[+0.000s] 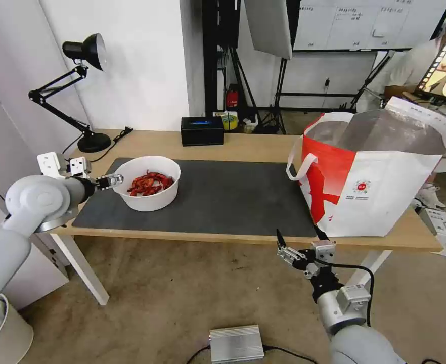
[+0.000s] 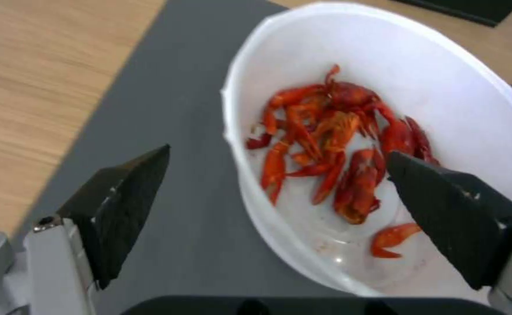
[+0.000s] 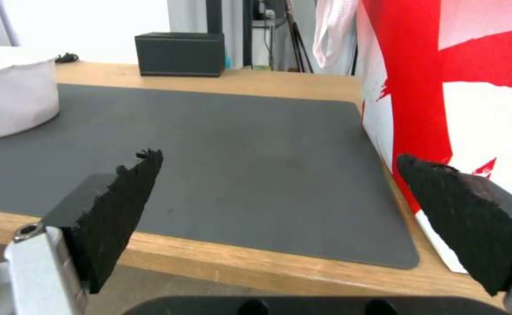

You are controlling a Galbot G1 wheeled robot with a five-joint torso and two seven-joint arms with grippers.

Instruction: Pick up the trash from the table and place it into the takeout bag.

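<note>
While the left gripper (image 2: 276, 164) is straddling the bowl's (image 1: 149, 202) rim with jaws wide, the right gripper (image 1: 299, 236) is hovering, jaws wide and empty, in front of the table (image 1: 243, 146) edge near the bag (image 1: 385, 192).

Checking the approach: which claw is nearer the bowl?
Left. The left claw is open astride the white bowl's rim; the right claw hangs open off the table's front edge.

Takeout bag (image 1: 385, 197) interior behind its front wall; its right edge past the frame.
</note>
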